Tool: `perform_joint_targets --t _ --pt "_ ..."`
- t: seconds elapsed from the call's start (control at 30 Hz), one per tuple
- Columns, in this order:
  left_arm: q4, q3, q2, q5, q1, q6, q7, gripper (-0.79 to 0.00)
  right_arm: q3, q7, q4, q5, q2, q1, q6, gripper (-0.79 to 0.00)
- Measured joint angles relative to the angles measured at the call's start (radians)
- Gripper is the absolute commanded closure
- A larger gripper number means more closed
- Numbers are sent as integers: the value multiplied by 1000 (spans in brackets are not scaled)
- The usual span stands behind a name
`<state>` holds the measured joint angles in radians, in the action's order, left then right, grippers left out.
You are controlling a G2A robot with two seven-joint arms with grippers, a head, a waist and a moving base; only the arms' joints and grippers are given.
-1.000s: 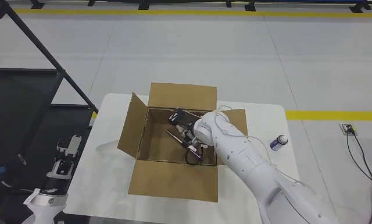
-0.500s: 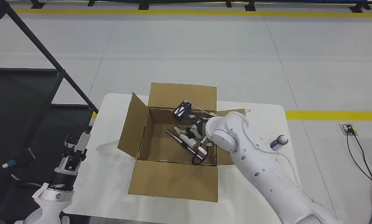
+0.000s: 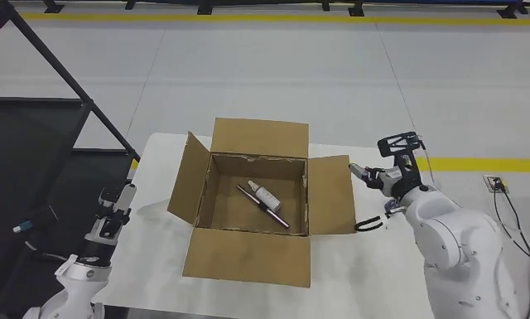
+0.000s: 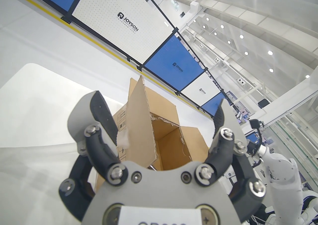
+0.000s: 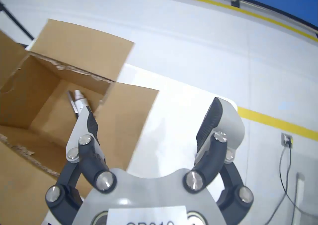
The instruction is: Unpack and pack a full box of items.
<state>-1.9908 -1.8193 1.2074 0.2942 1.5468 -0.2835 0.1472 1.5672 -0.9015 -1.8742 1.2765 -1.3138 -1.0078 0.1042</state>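
The open cardboard box (image 3: 247, 257) stands mid-table with its flaps spread. Inside lie a small white bottle (image 3: 265, 195) and a thin dark stick (image 3: 263, 206). The bottle (image 5: 80, 98) also shows at the bottom of the box (image 5: 44, 67) in the right wrist view. My right gripper (image 3: 364, 174) (image 5: 151, 109) is open and empty, above the table just right of the box's right flap. My left gripper (image 3: 120, 196) (image 4: 160, 104) is open and empty at the table's left edge, pointing at the box (image 4: 149, 121).
A black looped part of the right arm hangs above the white table (image 3: 157, 236) beside the right flap. A black frame (image 3: 74, 95) stands to the left of the table.
The right arm came up out of the box and swung right past the flap; its gripper is now empty. The black loop moved away from the box with the right arm. The left gripper rose slightly.
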Motion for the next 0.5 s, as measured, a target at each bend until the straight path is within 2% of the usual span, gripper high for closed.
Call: perform_joint_targets --t 0.3,0.5 --pt "3 9 0 9 -17 15 1 -785 60 -122 344 65 15 114 -95 -785" --pt "4 19 0 19 -29 25 5 -785 89 -200 499 43 26 176 -77 -785"
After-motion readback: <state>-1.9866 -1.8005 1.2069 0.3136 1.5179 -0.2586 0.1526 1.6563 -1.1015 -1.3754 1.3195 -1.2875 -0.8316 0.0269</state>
